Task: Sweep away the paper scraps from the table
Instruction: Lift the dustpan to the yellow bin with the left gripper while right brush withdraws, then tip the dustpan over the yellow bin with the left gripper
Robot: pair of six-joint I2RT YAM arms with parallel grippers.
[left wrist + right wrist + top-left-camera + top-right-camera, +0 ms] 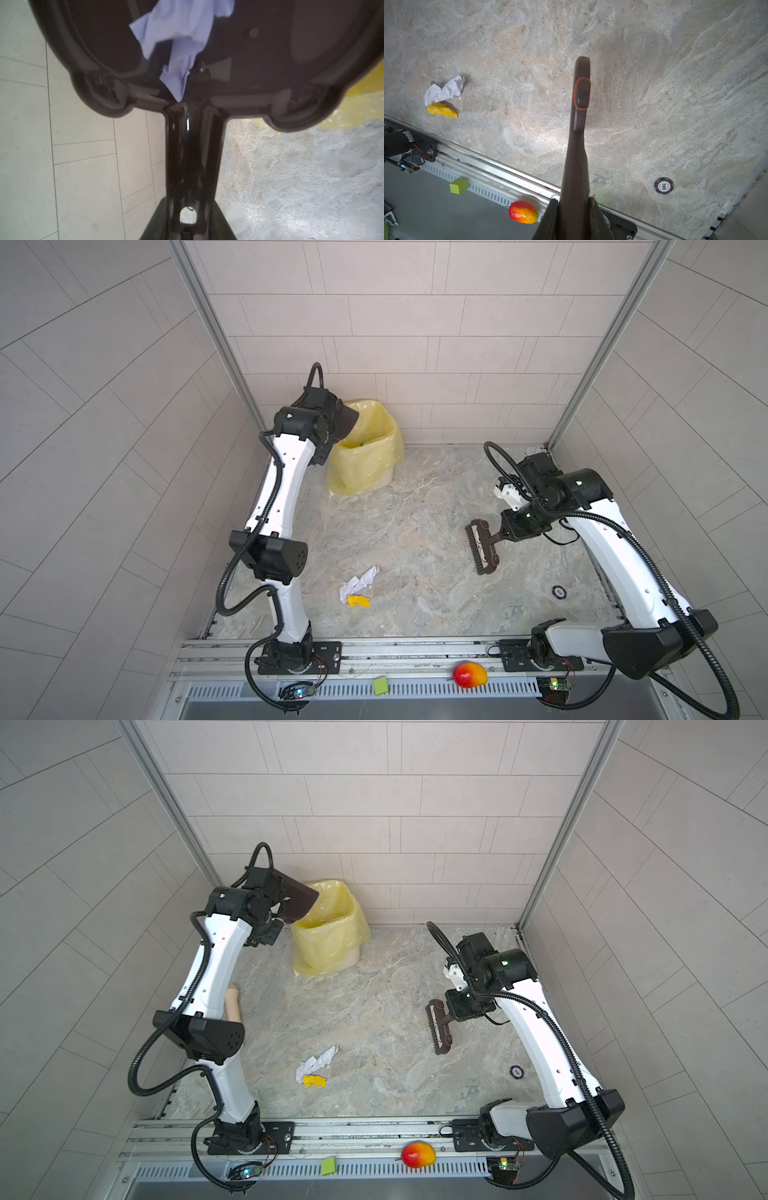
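Tile-walled marble table (415, 572) is littered with paper scraps (358, 587); dustpan (270, 52) is clamped by left gripper (188, 207), brush (482, 548) by right gripper (574, 207).

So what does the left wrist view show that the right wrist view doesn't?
Only the left wrist view: a lavender scrap in the dustpan, with the yellow bin liner beyond its edge. Only the right wrist view: the brush, a white scrap and a yellow scrap lying loose, a poker chip, the mango and a green block. Both: the marble table.
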